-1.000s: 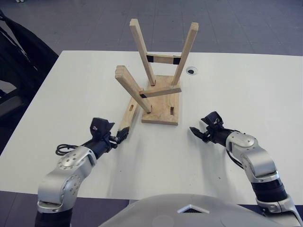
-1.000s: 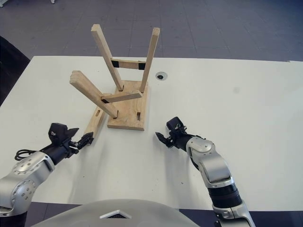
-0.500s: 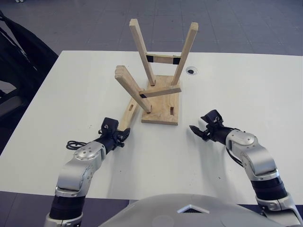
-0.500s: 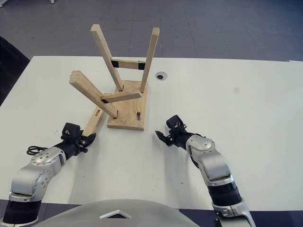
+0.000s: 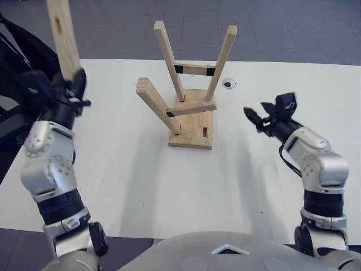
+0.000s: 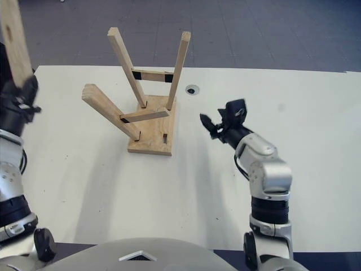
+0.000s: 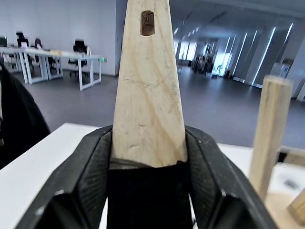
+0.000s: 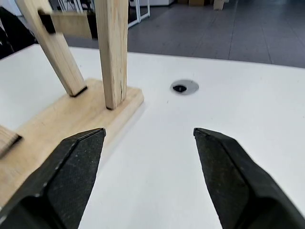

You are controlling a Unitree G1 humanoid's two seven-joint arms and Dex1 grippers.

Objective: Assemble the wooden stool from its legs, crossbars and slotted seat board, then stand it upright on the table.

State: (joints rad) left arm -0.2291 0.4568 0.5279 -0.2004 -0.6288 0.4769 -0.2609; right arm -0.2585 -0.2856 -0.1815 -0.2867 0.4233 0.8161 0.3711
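The left end effector [image 5: 69, 91] is clamped on a loose pale wooden stool leg [image 5: 62, 36], held upright over the white table's [image 5: 169, 186] left side. The right end effector [image 5: 269, 108] hovers with fingers spread, right of the slotted wooden seat board [image 5: 192, 134], which lies flat carrying three legs.

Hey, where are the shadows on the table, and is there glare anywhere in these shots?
Left eye view: faint, soft-edged shadow bands cross the table between the stool and the robot. Left wrist view: bright windows glow behind the leg clamped in the left pincer. Right wrist view: the table is evenly lit, without glare spots.
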